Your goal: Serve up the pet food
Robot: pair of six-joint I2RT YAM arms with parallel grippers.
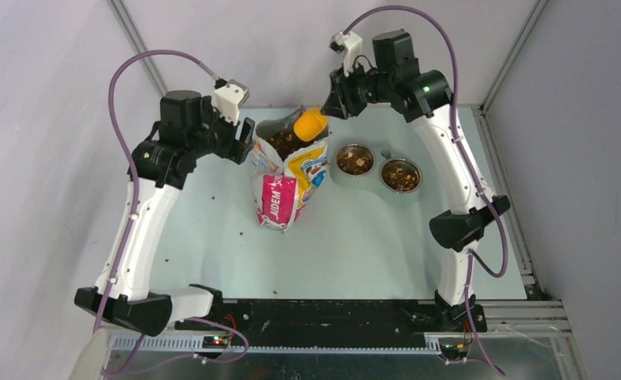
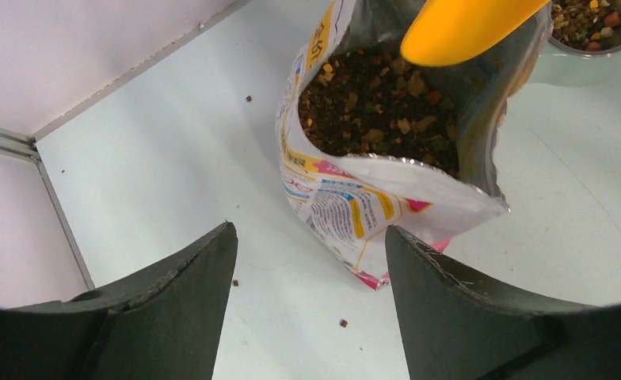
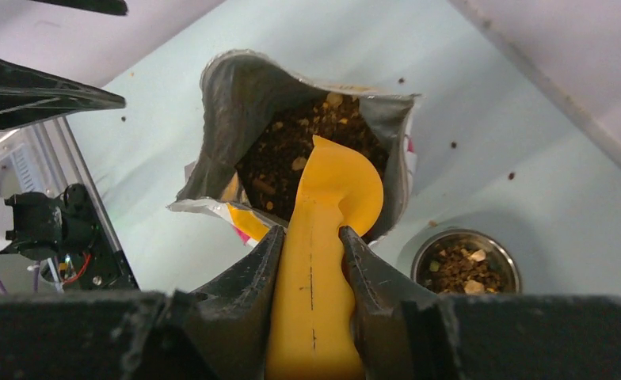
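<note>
The right end effector (image 3: pixel 313 234) has its two fingers pinched on the handle of a yellow scoop (image 3: pixel 333 184), whose rounded bowl hangs over the open mouth of the bag (image 3: pixel 228 119). Whether the scoop's tip touches the contents I cannot tell. The pet food (image 2: pixel 371 111), dark brown pellets with some tan bits, lies well below the bag's torn rim. On the bag's other side the left end effector (image 2: pixel 309 231) stands with its fingers spread wide, just beside the bag. The bag stands upright near the far edge of the desk (image 1: pixel 355 245), left of the middle. Toward the far right corner sit twin steel bowls (image 1: pixel 356 161), both holding kibble. A few stray pellets (image 2: pixel 343 322) lie on the desk around the bag
</note>
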